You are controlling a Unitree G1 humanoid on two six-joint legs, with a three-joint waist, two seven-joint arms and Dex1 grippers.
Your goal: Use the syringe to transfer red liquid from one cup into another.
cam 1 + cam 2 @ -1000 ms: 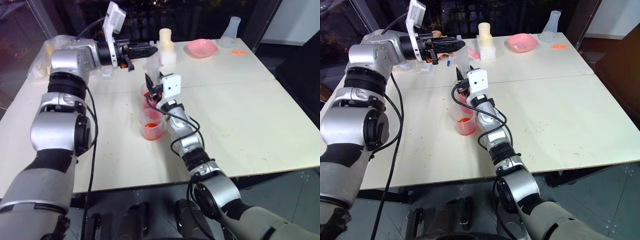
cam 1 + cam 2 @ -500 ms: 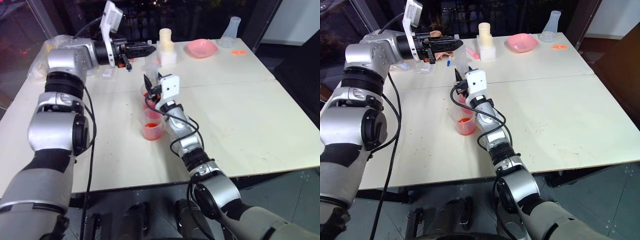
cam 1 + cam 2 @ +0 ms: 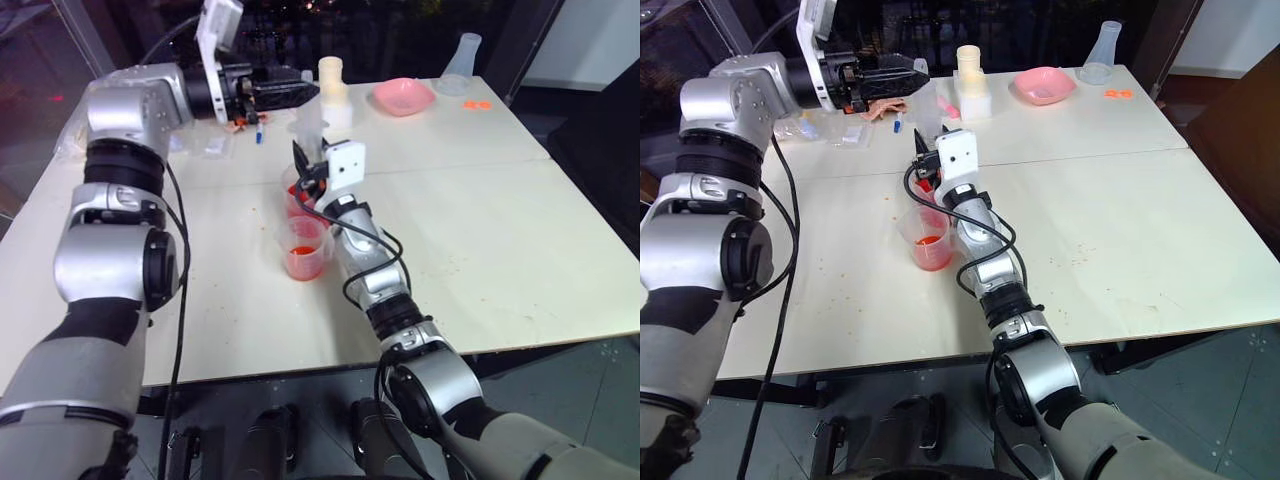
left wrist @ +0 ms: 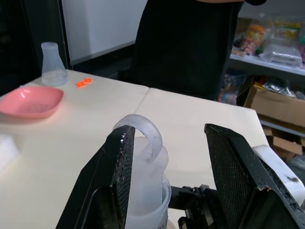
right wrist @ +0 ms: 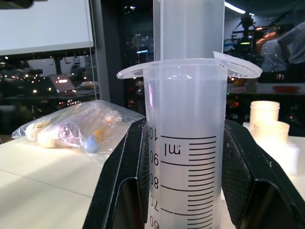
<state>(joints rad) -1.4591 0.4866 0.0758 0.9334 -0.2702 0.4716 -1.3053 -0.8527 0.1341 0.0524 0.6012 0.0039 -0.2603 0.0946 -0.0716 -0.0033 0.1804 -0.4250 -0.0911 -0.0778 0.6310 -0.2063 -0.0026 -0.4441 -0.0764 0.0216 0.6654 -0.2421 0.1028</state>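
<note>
Two black fingers of the right gripper (image 5: 183, 191) are clamped on the barrel of the syringe (image 5: 185, 157), one pressed to each side, just under its flange. The barrel stands upright between them; its black scale marks face the right wrist camera, and the white plunger rod rises above the flange until the frame cuts it off. The lower barrel and the tip are hidden below the fingers in that view.

From the head views, the right gripper (image 3: 303, 172) holds the syringe over the far cup (image 3: 297, 200), which sits directly behind the near cup (image 3: 304, 248) on the counter (image 3: 480, 240). Both cups hold red liquid (image 3: 303, 262); the far cup is largely covered by the gripper and wrist, so its level is hard to judge, and whether the syringe tip reaches the liquid cannot be told.

The left gripper (image 4: 167, 157) is level at the plunger's top, its fingers (image 4: 119, 171) spread wide. The plunger's ring-shaped end (image 4: 145, 138) lies against the inner face of one finger; the other finger stands well clear of it, so nothing is squeezed.

Beyond the fingers on the counter lie a pink dish (image 4: 29, 101), a clear flask (image 4: 51, 64) and small orange bits (image 4: 84, 83). A crumpled plastic bag (image 5: 76, 126) with indistinct contents sits past the right fingers, and a cream stacked container (image 3: 332, 92) stands near the dish. A person in dark clothing (image 4: 186, 43) stands behind the counter, cut off above the torso.
</note>
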